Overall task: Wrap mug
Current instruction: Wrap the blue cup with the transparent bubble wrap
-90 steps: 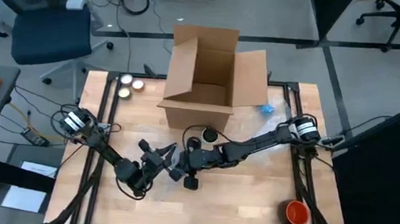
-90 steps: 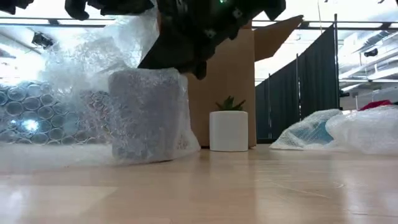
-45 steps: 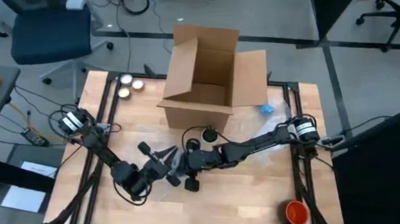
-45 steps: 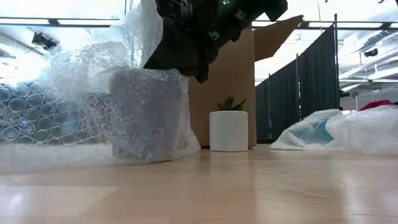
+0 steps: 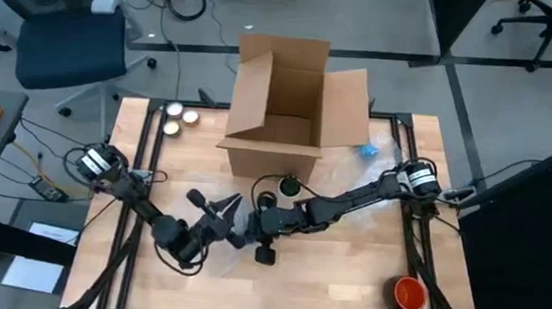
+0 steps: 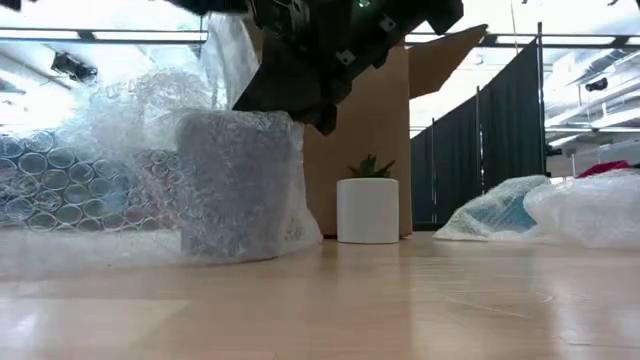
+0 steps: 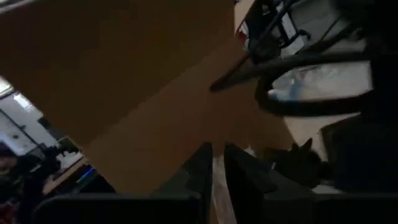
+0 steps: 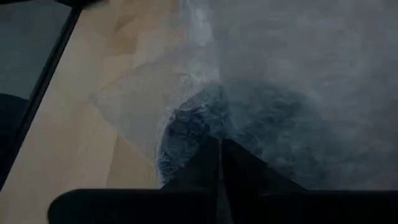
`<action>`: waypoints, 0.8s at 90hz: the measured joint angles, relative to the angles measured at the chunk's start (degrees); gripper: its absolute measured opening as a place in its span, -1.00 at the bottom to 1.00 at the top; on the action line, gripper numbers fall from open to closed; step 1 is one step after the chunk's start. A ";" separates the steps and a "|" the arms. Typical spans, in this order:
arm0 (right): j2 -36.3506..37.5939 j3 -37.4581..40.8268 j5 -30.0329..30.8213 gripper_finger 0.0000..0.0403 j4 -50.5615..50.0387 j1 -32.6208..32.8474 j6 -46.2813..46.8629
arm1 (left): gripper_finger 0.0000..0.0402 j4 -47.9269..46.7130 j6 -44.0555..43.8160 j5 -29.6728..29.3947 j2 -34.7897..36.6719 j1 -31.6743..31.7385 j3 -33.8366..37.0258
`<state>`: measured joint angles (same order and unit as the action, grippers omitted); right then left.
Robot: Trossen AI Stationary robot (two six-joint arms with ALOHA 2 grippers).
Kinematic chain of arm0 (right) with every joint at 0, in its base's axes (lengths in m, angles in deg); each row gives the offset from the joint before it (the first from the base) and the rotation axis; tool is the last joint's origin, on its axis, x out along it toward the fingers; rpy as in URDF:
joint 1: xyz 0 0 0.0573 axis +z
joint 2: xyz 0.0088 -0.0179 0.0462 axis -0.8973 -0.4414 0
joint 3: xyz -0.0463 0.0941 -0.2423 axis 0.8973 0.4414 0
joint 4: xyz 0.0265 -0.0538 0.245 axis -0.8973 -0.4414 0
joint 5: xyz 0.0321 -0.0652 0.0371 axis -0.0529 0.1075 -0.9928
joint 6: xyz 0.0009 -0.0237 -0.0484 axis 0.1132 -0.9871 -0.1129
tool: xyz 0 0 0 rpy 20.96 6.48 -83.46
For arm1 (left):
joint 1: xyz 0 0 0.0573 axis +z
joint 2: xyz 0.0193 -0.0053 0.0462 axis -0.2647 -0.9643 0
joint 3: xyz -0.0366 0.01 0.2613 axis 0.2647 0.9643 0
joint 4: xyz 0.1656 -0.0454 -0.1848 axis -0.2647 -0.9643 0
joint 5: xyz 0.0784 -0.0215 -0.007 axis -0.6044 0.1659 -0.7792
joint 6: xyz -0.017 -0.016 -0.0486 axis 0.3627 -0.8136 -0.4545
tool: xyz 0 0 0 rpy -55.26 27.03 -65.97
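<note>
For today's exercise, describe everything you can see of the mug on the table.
The mug stands upright on the wooden table, dark and cylindrical, seen only through the clear bubble wrap that covers its sides and trails off beside it. No handle shows. The right gripper is directly above its top, and the white plant pot stands apart from it.

Box (image 5: pixel 282 104): I see it at the counter's (image 5: pixel 345 278) back edge.
Plant pot (image 6: pixel 367 209): just before the box.
Mug (image 6: pixel 238 183): inside the bubble wrap (image 6: pixel 120 170), left of the pot.
Right claw (image 5: pixel 258 224): directly above the mug.
</note>
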<state>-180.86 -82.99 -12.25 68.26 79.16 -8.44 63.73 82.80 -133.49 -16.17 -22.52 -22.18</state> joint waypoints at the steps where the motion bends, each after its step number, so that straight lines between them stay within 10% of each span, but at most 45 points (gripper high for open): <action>1: 0.00 0.00 0.00 -1.00 0.00 0.00 0.00 | -0.86 -0.03 -1.10 0.01 0.00 0.00 0.22; 40: 0.08 0.00 1.36 -1.00 -0.08 -0.11 -0.82 | -0.86 -4.86 -26.28 -0.08 -0.28 -2.95 6.25; 72: 4.33 -5.24 2.65 -1.00 -6.30 -0.15 -5.35 | -0.88 -28.83 -48.25 5.04 -0.39 -4.61 6.69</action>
<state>-176.53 -88.22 -9.61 61.96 79.01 -13.80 34.91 34.55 -128.45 -16.56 -27.13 -15.49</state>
